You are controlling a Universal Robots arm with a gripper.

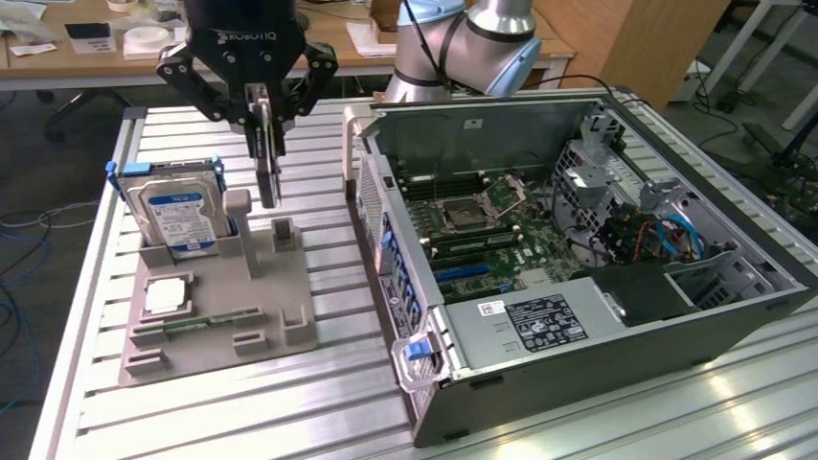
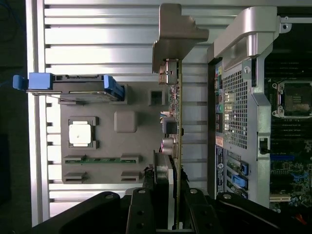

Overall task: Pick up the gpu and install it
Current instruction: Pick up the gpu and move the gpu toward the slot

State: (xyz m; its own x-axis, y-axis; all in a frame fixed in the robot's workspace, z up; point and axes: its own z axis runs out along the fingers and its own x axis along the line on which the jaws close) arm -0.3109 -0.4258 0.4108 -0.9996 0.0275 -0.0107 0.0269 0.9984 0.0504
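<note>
And here's the gripper (image 1: 262,125) high in the upper left of the exterior view, jaws drawn in part-way and pinched flat on the gpu (image 1: 267,177). That's a firm hold on the card's two faces, nothing else between the fingers (image 2: 163,195). The gpu is held level in it, long axis horizontal, thin edge to the camera so it reads as a dark narrow strip. Its lower edge looks to be just above the grey holder (image 1: 211,326), apart from it as far as I can judge, near the small upright slot post. In the wrist view the gripper (image 2: 171,195) shows the same grip: the gpu (image 2: 177,122) runs edge-on away from the fingers, ending in its silvery bracket (image 2: 178,34). Now the relation that matters: the open computer case (image 1: 562,364) sits well over on the exterior view's right of the held card, across a strip of bare slatted table (image 1: 332,287). Its motherboard (image 1: 480,216) faces up, and the blue slots (image 1: 466,271) lie low in the board near the case's rear wall. So card and board are apart, the card on its long edge while the board lies flat. Back on the holder, the hard drive (image 1: 179,216) stands in its cradle at the exterior view's left of the gpu, with the square chip (image 1: 168,297) just below it in the frame.
</note>
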